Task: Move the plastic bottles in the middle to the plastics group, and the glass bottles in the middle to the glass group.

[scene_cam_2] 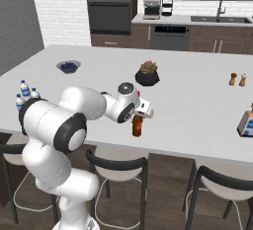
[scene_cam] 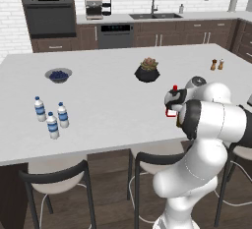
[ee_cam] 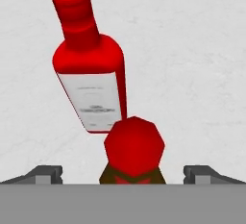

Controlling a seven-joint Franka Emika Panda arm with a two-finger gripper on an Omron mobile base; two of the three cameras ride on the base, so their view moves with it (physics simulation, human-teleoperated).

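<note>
My gripper (ee_cam: 124, 172) is open, its fingertips (ee_cam: 45, 172) standing wide on either side of the red cap of a dark brown glass bottle (ee_cam: 133, 143) directly below. Close beside it stands the red glass bottle (ee_cam: 91, 74) with a white label. Both bottles (scene_cam_2: 137, 125) are near the counter's front edge, under my hand (scene_cam: 172, 102). The plastics group (scene_cam: 51, 116) of three water bottles stands far left, and also shows behind my arm (scene_cam_2: 24, 92). Two tiny brown shakers stand far right. A plastic bottle in the middle is out of view.
A dark potted plant (scene_cam: 147, 70) sits mid-counter behind the bottles. At the back left is a bowl of blueberries (scene_cam: 58, 75). A square-sided bottle (scene_cam_2: 245, 123) stands at the right front edge. Stools (scene_cam: 59, 174) line the counter's near side.
</note>
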